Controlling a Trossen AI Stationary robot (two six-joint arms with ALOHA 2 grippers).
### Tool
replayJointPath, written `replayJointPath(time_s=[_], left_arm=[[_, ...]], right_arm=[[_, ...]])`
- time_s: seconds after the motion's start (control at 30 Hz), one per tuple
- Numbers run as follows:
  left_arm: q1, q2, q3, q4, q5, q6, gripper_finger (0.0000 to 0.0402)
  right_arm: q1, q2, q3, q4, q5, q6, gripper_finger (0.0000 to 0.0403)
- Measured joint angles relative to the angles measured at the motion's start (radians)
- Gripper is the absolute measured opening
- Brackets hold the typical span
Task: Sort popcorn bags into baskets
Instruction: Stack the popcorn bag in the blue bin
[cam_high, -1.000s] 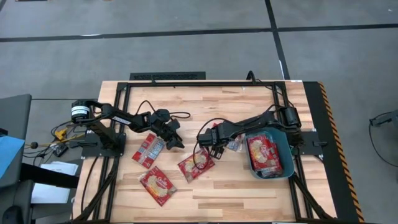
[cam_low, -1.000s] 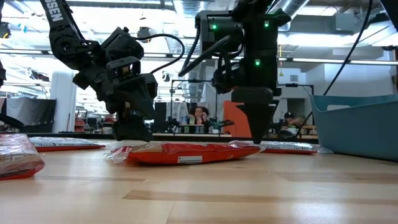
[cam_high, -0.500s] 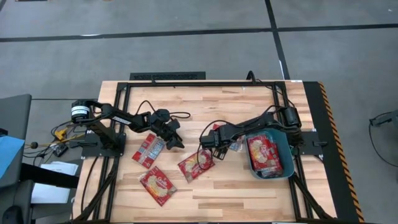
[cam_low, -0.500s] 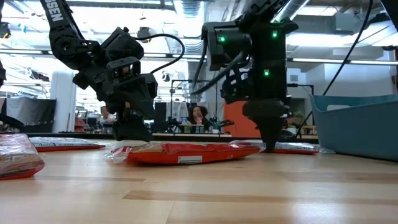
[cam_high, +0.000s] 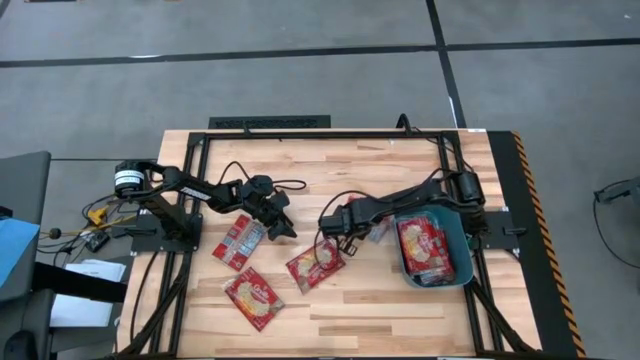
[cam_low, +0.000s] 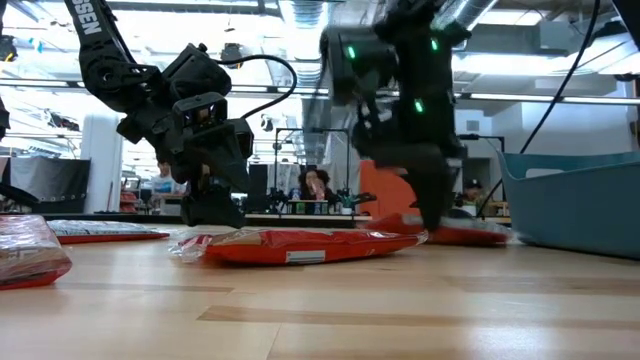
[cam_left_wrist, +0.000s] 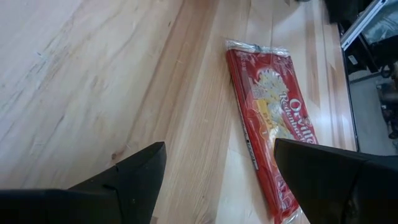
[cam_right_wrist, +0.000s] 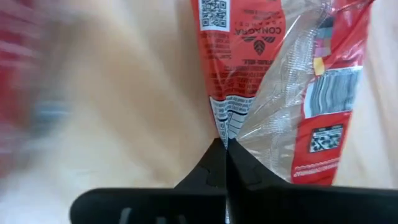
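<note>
Several red popcorn bags lie flat on the wooden table: one (cam_high: 238, 241) beside my left gripper, one (cam_high: 253, 298) near the front edge, and one (cam_high: 317, 265) in the middle. Another bag (cam_high: 378, 230) lies next to the teal basket (cam_high: 459, 243), which holds more bags (cam_high: 425, 250). My right gripper (cam_high: 348, 236) is shut on that bag's end, seen printed side down in the right wrist view (cam_right_wrist: 273, 81). My left gripper (cam_high: 285, 228) hovers open over bare wood, with the middle bag ahead of its fingers. My right gripper pinches the bag's end edge (cam_right_wrist: 225, 127), where the clear wrap folds over the red print, between its two fingertips. The fingers come from above, slanting down. The bag's end by the fingers (cam_low: 402, 222) sits just off the wood, and its far part (cam_low: 480, 236) lies on the table.
The table's black frame rails (cam_high: 300, 122) and the arm bases stand at the far and side edges. Bare wood lies toward the front right (cam_high: 380, 310). People and equipment show in the room behind the table (cam_low: 318, 190).
My right gripper has moved a little toward the basket, come down onto the end of the bag lying there, and shut on it. The bag's end by the fingers has begun to rise.
</note>
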Motion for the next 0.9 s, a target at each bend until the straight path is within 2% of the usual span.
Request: replayJointPath(time_s=[0.17,0.3,0.53,0.7,0.83,0.9], left_arm=[[0.000,0.000,0.000,-0.005,0.000,-0.001,0.0290],[0.000,0.000,0.000,-0.033,0.000,0.000,0.0290],[0.000,0.000,-0.001,-0.046,-0.001,0.005,0.0290],[0.000,0.000,-0.001,-0.046,-0.002,0.008,0.0290],[0.000,0.000,-0.001,-0.041,-0.008,0.011,0.0290],[0.000,0.000,-0.001,-0.041,-0.008,0.012,0.0290]], right_arm=[[0.002,-0.052,0.117,-0.023,-0.040,-0.006,0.0005],[0.013,-0.144,0.160,-0.010,-0.073,0.032,0.0004],[0.073,-0.374,0.163,-0.193,-0.083,0.235,0.0002],[0.161,-0.523,0.163,-0.363,-0.074,0.486,0.0001],[0.263,-0.585,0.162,-0.560,-0.048,0.753,0.0001],[0.313,-0.607,0.139,-0.558,-0.023,0.829,0.0001]])
